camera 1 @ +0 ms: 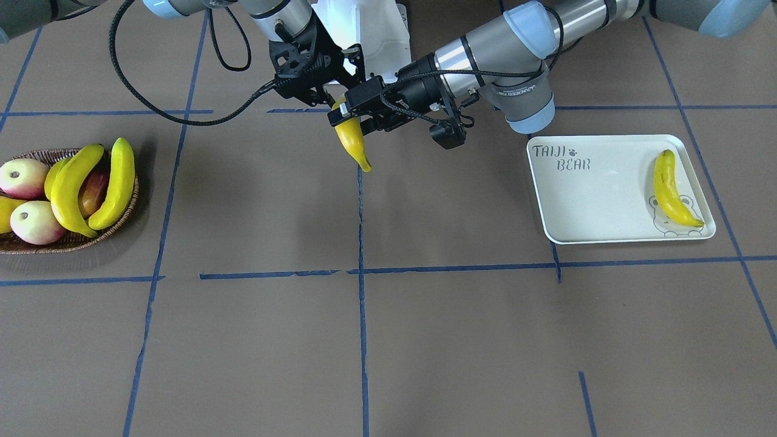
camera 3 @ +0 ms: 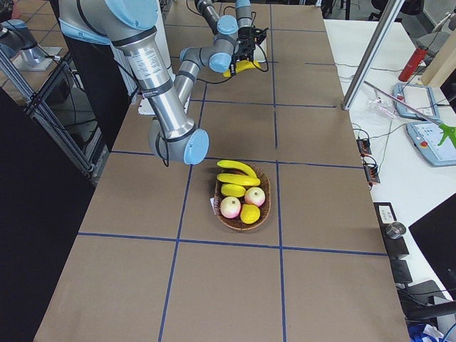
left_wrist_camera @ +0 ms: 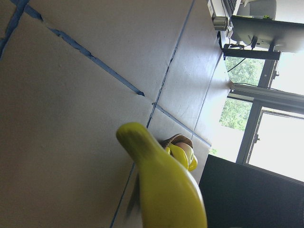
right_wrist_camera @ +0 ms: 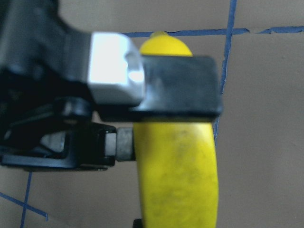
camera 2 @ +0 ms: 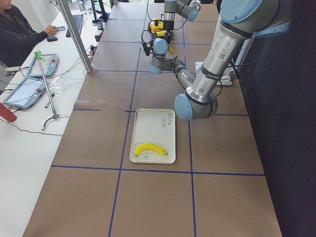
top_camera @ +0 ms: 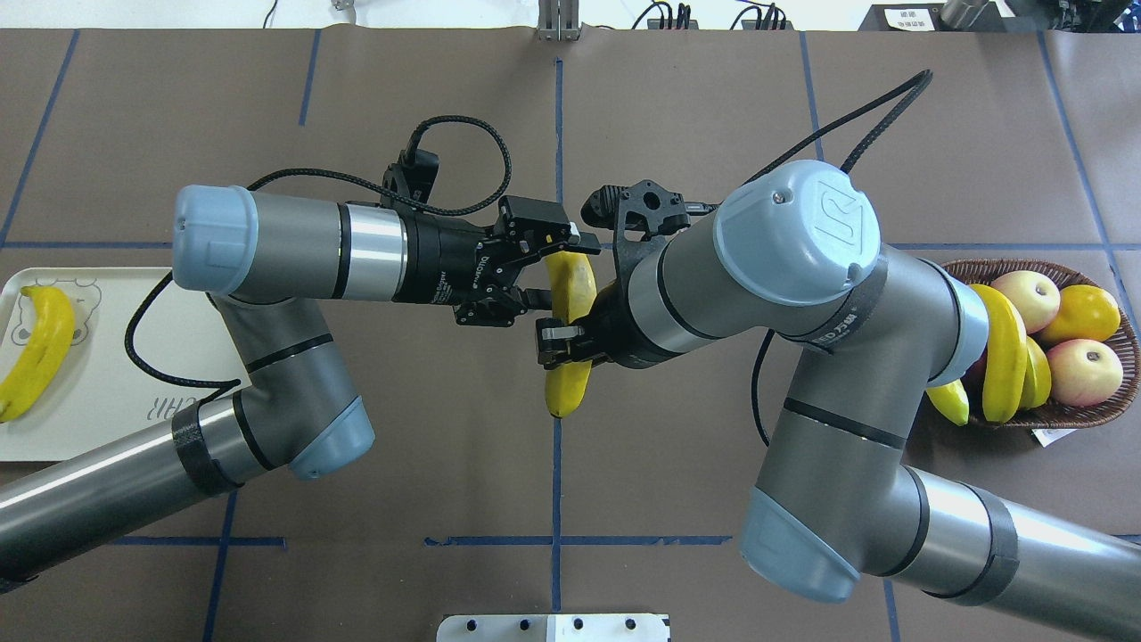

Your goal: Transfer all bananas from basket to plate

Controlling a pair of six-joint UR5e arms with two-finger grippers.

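One yellow banana [camera 1: 355,142] [top_camera: 570,383] hangs in the air over the table's middle, between both arms. My right gripper [top_camera: 570,343] is shut on its middle. My left gripper [top_camera: 557,267] [camera 1: 351,112] is closing around its upper end, and one black finger [right_wrist_camera: 180,85] lies across the banana [right_wrist_camera: 175,180]. In the left wrist view the banana [left_wrist_camera: 166,190] fills the foreground. Three more bananas [camera 1: 115,182] [camera 1: 70,188] rest in the wicker basket [camera 1: 67,243]. Another banana [camera 1: 671,188] lies on the cream plate [camera 1: 595,200] over the bear drawing.
The basket also holds pink-white apples [camera 1: 24,177] [camera 1: 36,221] and an orange-yellow fruit [top_camera: 1087,314]. Blue tape lines grid the brown table. A person [camera 2: 19,34] sits at a side desk with tablets, beyond the table's far edge.
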